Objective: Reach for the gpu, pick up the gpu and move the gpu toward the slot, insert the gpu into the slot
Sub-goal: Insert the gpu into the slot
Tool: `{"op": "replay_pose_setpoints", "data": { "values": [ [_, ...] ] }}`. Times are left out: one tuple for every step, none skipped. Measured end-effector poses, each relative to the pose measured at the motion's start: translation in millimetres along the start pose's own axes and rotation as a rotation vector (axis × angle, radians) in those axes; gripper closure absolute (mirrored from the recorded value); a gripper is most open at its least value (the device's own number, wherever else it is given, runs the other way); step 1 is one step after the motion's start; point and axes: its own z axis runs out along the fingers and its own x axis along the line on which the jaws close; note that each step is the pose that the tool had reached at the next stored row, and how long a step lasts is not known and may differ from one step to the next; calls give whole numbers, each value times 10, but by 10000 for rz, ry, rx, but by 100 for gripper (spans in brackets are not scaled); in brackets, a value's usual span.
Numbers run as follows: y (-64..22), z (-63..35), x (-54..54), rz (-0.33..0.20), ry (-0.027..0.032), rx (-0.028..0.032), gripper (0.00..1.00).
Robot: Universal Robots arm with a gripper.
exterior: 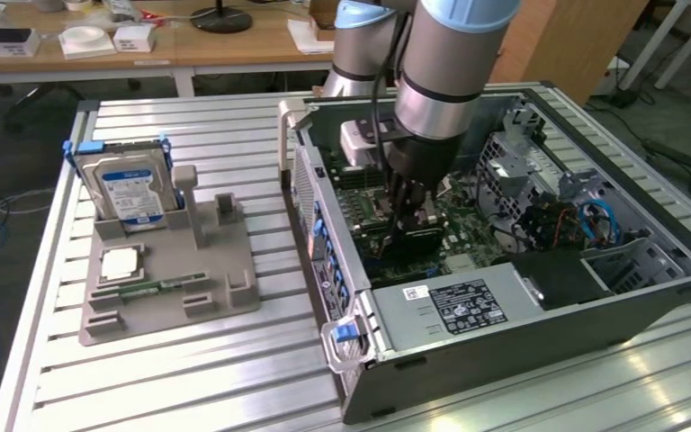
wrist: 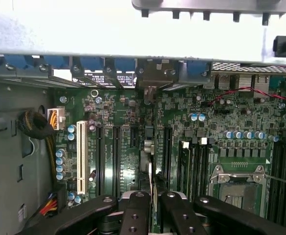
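Our arm (exterior: 442, 81) comes down steeply from above, its grey and silver wrist pointing almost straight down. Our gripper (exterior: 414, 216) hangs below it, black fingers (exterior: 408, 193) aimed downward. In the wrist view the gripper (wrist: 152, 198) shows its finger links drawn close together, with only a narrow gap between the two inner ones.

1. A silver table (exterior: 201, 135) made of long metal slats carries everything.
2. A grey holder tray (exterior: 166, 288) lies on it at about 9 o'clock.
3. An open computer case (exterior: 525, 333) lies on it, from the middle toward 3 o'clock.
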Motion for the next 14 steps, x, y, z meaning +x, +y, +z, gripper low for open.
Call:
{"op": "replay_pose_setpoints", "data": {
  "values": [
    [4,-1,0,-2,2,1,82],
    [6,-1,0,-3,2,1,82],
    [6,-1,1,-4,3,1,82],
    [6,-1,1,-5,2,2,82],
    [6,-1,1,-4,2,2,84],
    [7,-1,0,-3,2,2,90],
    [7,-1,0,-3,2,2,90],
    [7,-1,0,-3,2,2,90],
    [7,-1,0,-2,1,2,90],
    [7,-1,0,-3,2,2,90],
    [7,-1,0,-3,2,2,90],
    [7,-1,0,-3,2,2,90],
    [7,-1,0,-3,2,2,90],
    [7,-1,0,-3,2,2,90]
  ]
}}
